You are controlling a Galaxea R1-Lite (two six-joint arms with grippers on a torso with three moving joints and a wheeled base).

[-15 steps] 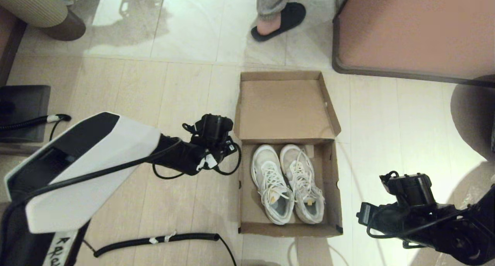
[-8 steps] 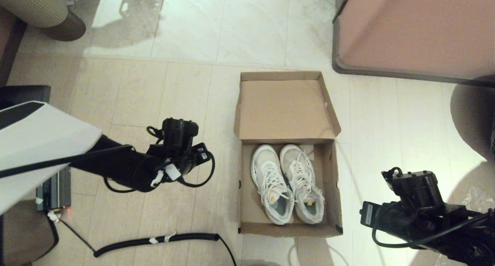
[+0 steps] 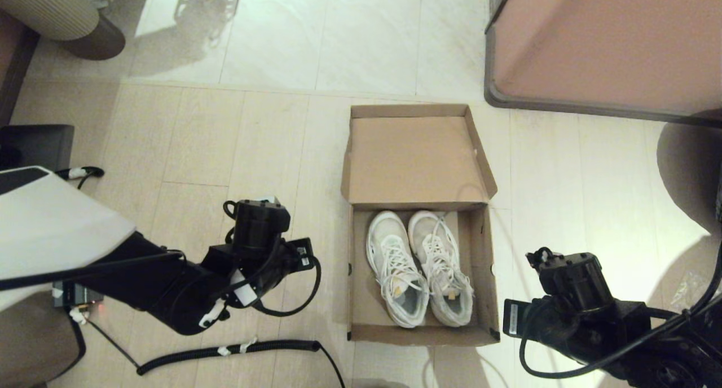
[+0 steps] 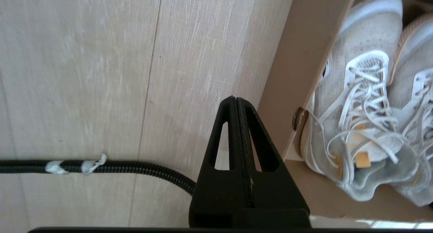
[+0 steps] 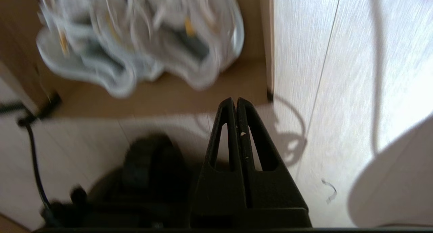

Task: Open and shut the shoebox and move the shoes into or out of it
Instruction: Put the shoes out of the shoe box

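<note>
Shoebox sits open on floor, shoes inside near half. Left gripper and right gripper flank it, fingers clenched, empty. Risk: clenched fingers shove the box wall or snag laces instead of grasping.

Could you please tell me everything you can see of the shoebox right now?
The shoebox is plain brown cardboard, standing open on the pale floor between the two arms. Its hinged lid is folded back on the far side, inner face up and empty. A black tape bit marks the near right corner. The shoes, a white and light-grey laced pair, lie side by side inside, toes toward the lid. Neither end effector touches the box.
</note>
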